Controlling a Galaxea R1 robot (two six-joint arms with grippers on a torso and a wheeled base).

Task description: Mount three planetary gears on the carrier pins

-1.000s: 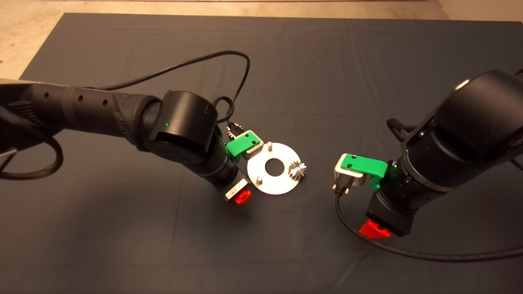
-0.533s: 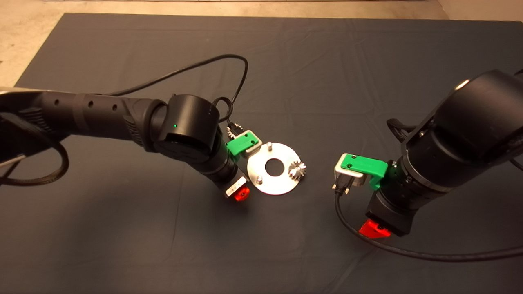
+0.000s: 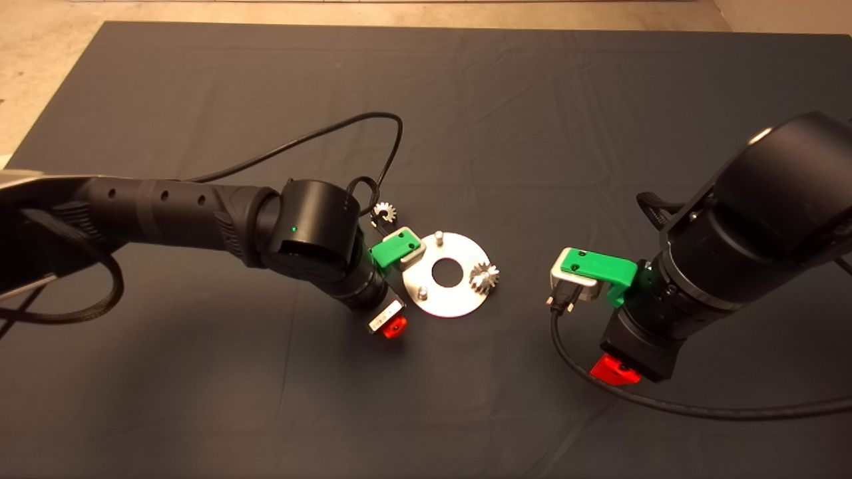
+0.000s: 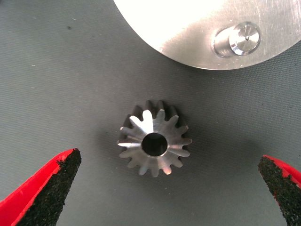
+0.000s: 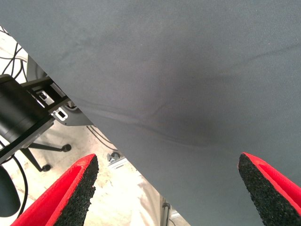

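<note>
The shiny round disc (image 3: 459, 301) lies mid-mat with its carrier pins: two bare ones (image 3: 438, 235) (image 3: 422, 293) and a third carrying a planetary gear (image 3: 484, 277). A second gear (image 3: 384, 212) lies on the mat behind the disc's left side. A third gear (image 4: 154, 143) lies flat beside the disc's edge (image 4: 188, 28) and a pin (image 4: 237, 40); my left gripper (image 4: 168, 159) stands open over it, one pad on each side, not touching. In the head view the left arm hides this gear and only one red finger (image 3: 395, 324) shows. My right gripper (image 5: 167, 162) hangs open and empty to the right of the disc.
A black cable (image 3: 313, 136) loops from the left wrist across the mat behind the disc. Another cable (image 3: 665, 406) trails from the right wrist toward the front right. The right wrist view shows the mat's edge (image 5: 117, 141) with floor and a wheeled stand beyond.
The left arm has come down and settled beside the disc, uncovering the gear behind it. The right arm has barely shifted.
</note>
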